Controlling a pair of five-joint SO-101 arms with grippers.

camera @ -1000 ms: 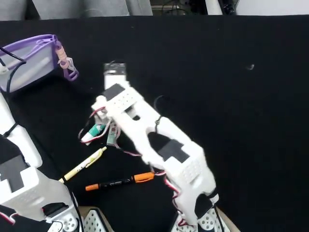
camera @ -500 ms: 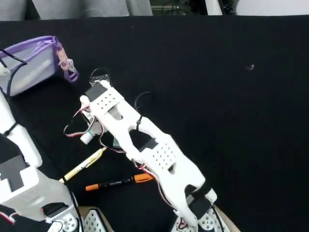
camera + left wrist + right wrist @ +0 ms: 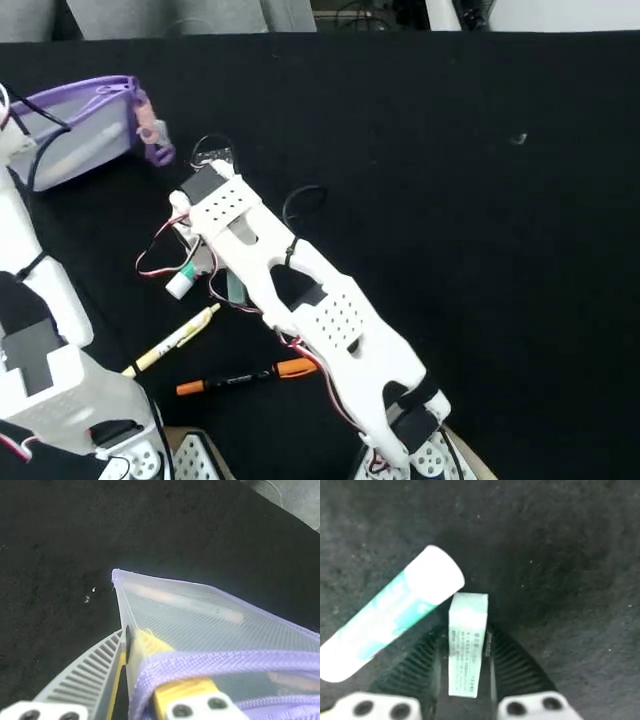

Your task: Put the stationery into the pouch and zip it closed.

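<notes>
Right wrist view: right gripper (image 3: 465,631) pinches eraser (image 3: 467,655), glue stick (image 3: 390,625) beside. Arm swung left; pouch (image 3: 75,135), left gripper (image 3: 131,655) clamped on rim, shifted right; drop-in prob. next.

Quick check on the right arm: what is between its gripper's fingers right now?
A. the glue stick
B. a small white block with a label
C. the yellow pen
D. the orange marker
B: in the right wrist view the small white block sits between the fingers of the right gripper, while the glue stick lies beside it, outside them.
</notes>
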